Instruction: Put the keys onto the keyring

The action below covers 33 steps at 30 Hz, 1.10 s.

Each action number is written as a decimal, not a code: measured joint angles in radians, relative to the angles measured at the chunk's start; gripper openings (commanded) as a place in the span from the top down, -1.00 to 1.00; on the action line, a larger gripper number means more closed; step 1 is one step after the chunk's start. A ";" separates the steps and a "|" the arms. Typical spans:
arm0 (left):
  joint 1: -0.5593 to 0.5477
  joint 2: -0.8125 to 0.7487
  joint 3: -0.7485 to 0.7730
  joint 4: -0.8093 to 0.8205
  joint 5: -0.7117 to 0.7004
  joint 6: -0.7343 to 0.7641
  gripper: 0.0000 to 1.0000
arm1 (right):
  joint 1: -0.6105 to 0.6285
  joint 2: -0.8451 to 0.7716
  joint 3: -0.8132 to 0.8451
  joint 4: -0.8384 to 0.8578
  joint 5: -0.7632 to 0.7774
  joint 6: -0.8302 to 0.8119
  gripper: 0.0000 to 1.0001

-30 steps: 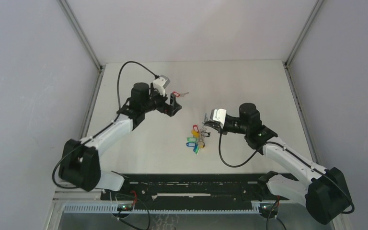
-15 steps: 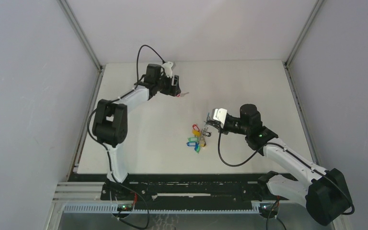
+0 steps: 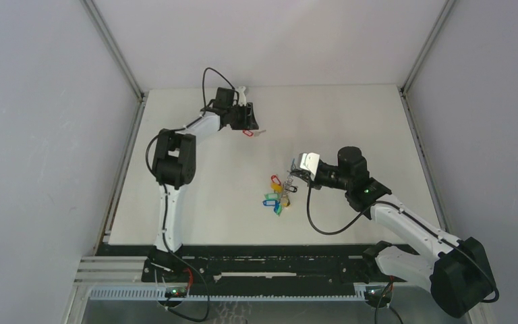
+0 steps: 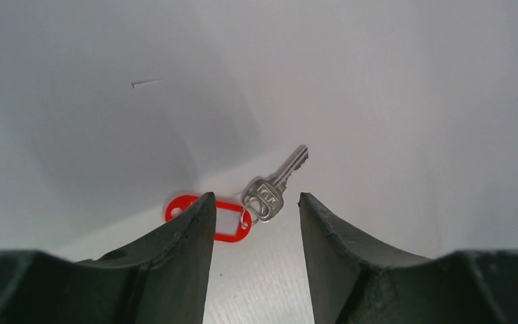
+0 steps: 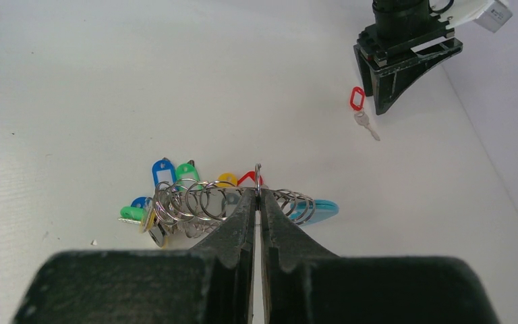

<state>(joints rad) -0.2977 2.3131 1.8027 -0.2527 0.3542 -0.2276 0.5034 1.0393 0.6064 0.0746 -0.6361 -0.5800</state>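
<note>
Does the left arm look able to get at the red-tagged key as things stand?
Probably yes: the left hand hangs right over the red-tagged key, jaws apart either side of it, and nothing else lies near it.

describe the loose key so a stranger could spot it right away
Look a little left of the middle of the white table, just below the left gripper. A single silver key with a red oval tag lies there alone; the other tagged keys are bunched on the keyring held by the right gripper.
</note>
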 measured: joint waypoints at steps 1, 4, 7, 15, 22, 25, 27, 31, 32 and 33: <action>0.003 0.016 0.016 -0.007 0.006 -0.019 0.01 | 0.000 0.000 0.000 0.000 0.000 0.000 1.00; 0.009 0.044 0.034 -0.024 0.023 -0.072 0.10 | 0.000 0.000 0.000 0.000 0.000 0.000 1.00; 0.013 0.045 0.032 -0.026 0.045 -0.126 0.32 | 0.000 0.000 0.000 0.000 -0.001 0.000 1.00; 0.013 -0.063 -0.222 0.106 0.115 -0.235 0.49 | 0.000 0.000 0.000 0.000 -0.001 0.000 1.00; -0.034 -0.303 -0.616 0.220 0.100 -0.320 0.68 | 0.006 -0.010 0.000 -0.006 -0.001 0.000 1.00; -0.067 -0.396 -0.761 0.277 0.080 -0.374 0.63 | 0.013 -0.020 0.000 -0.008 -0.001 0.000 1.00; -0.087 -0.455 -0.854 0.324 0.063 -0.419 0.54 | 0.017 -0.024 0.000 -0.010 0.000 0.000 1.00; -0.109 -0.562 -1.001 0.395 0.024 -0.501 0.17 | 0.026 -0.028 0.000 -0.015 0.001 -0.001 1.00; -0.113 -0.582 -1.021 0.402 0.014 -0.513 0.08 | 0.029 -0.029 0.000 -0.017 0.003 -0.001 1.00; -0.115 -0.602 -1.038 0.406 0.002 -0.523 -0.01 | 0.032 -0.030 0.000 -0.019 0.005 -0.001 1.00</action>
<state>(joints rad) -0.4126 1.7115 0.7643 0.1535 0.3561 -0.7502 0.5350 1.0096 0.6064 0.0551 -0.6312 -0.5812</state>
